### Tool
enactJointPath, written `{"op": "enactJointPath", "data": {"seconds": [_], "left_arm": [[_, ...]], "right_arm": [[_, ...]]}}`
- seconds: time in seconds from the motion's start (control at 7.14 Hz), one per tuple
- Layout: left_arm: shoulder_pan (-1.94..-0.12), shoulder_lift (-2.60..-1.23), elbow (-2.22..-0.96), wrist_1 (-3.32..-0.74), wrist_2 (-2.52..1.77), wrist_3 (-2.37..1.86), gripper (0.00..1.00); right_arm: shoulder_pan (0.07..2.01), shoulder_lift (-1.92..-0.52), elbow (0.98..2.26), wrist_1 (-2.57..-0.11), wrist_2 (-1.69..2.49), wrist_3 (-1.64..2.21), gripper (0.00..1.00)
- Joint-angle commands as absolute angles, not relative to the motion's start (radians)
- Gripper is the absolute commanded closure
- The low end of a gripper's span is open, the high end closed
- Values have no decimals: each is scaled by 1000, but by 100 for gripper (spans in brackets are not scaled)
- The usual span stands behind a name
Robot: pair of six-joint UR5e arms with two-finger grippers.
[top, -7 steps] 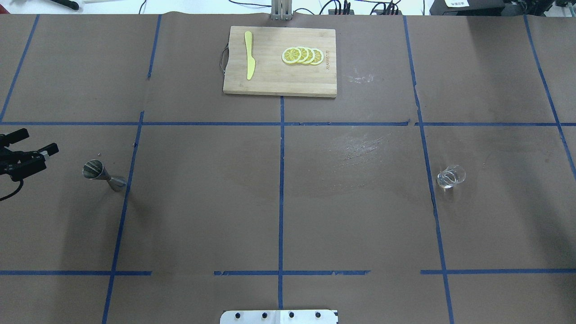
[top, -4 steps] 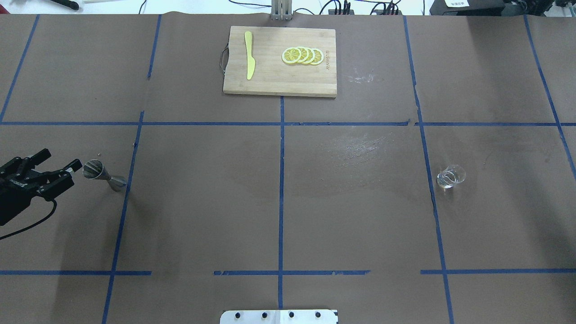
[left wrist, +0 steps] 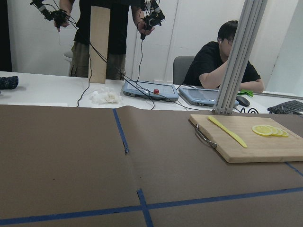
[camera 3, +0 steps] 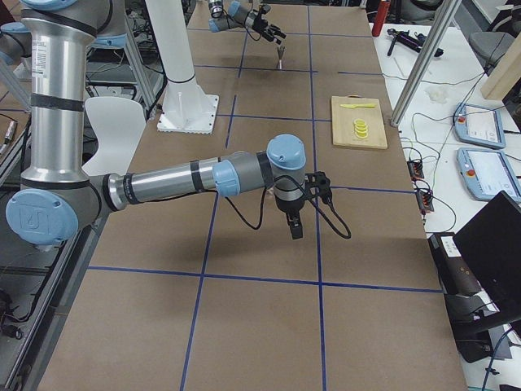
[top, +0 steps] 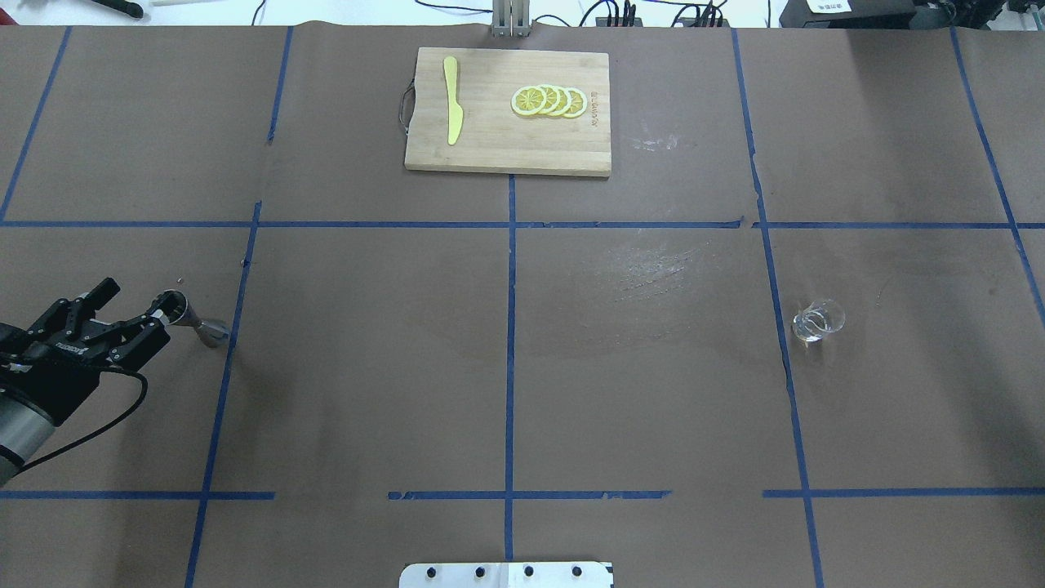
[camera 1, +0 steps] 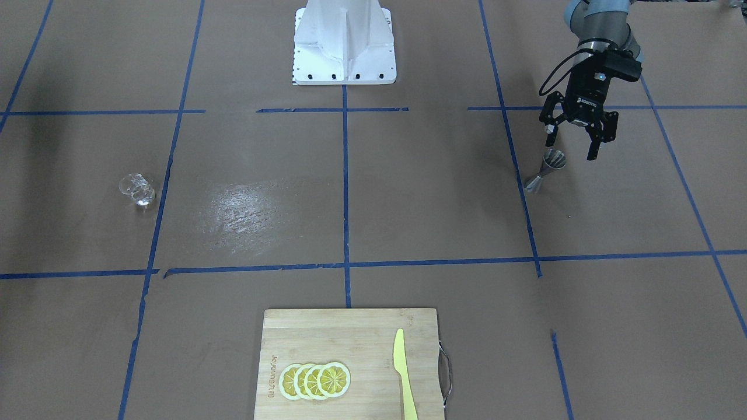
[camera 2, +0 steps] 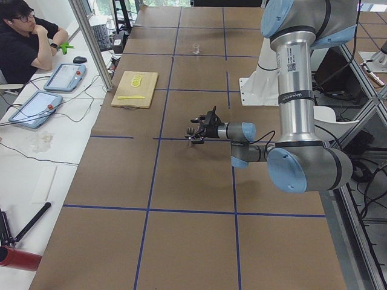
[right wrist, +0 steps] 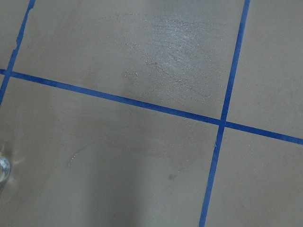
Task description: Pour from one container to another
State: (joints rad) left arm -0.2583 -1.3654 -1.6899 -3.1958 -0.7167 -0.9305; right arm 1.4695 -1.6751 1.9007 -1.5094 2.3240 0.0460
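Bright, even overhead light fills every view, and most are sharp, though the glass cup (right wrist: pixel 3 169) blurs at the right wrist view's left edge. A pale glare patch lies mid-table on the brown paper (camera 1: pixel 245 207). A faint, soft shadow spreads near the jigger (top: pixel 209 328).

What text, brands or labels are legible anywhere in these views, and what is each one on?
"ROBOTIQ": on the body of the left gripper, front-facing view.
"UR": logo on the blue joint cap of the right arm, exterior right view.
Engraved mark along one edge of the cutting board: too blurred to read.
Sticker on the left arm, exterior left view: too small to read.
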Motion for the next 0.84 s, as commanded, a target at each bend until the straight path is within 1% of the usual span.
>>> {"op": "enactJointPath", "data": {"seconds": [0.0, 0.42, 0.7], "left_arm": [[-249, -1381, -1657, -3186, -695, -930, 0], [-236, -1425, -1603, -3159, -696, -925, 0], [-227, -1430, -1580, -3152, -696, -925, 0]], "right_arm": [[1470, -1675, 1899, -1509, 2322, 46, 0], [1470, -1675, 1896, -1509, 2322, 46, 0], [1470, -1675, 1896, -1509, 2322, 46, 0]]}}
